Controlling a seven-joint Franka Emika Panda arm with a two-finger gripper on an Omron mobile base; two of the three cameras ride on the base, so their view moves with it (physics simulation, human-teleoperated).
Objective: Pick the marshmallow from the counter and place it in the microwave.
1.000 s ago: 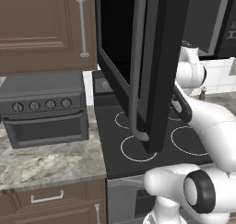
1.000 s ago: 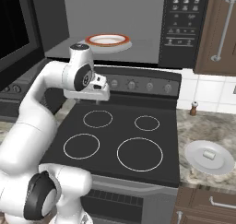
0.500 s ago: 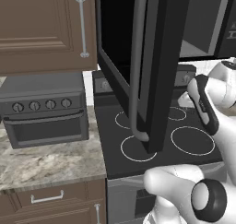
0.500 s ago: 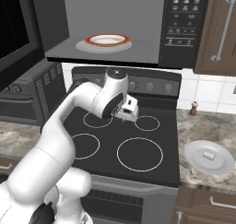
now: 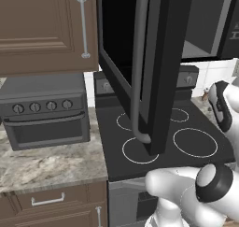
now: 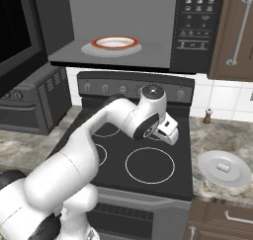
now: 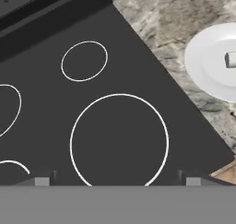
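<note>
The marshmallow [image 6: 223, 167] is a small white block lying on a white plate [image 6: 210, 171] on the counter [image 6: 212, 135] right of the stovetop. The hand view catches the marshmallow [image 7: 230, 59] at the right edge, on the same plate [image 7: 207, 75]. My gripper [image 6: 172, 136] hangs open over the stovetop's right side, left of the plate and apart from it. Its fingertips [image 7: 41, 180] stand far apart with nothing between them. The microwave [image 6: 197, 26] is open above the stove, with a red-rimmed dish [image 6: 116, 42] inside. Its door [image 5: 163, 58] swings out to the left.
The black stovetop [image 6: 148, 160] with white rings lies under my hand. A grey toaster oven [image 5: 44, 109] sits on the left counter [image 5: 46, 165]. A small brown shaker [image 6: 208, 116] stands by the back wall. Brown cabinets hang upper left [image 5: 46, 25] and upper right [image 6: 237, 31].
My arm has swung from the stove's left side, below the microwave, across to its right side and lower, closer to the white plate.
</note>
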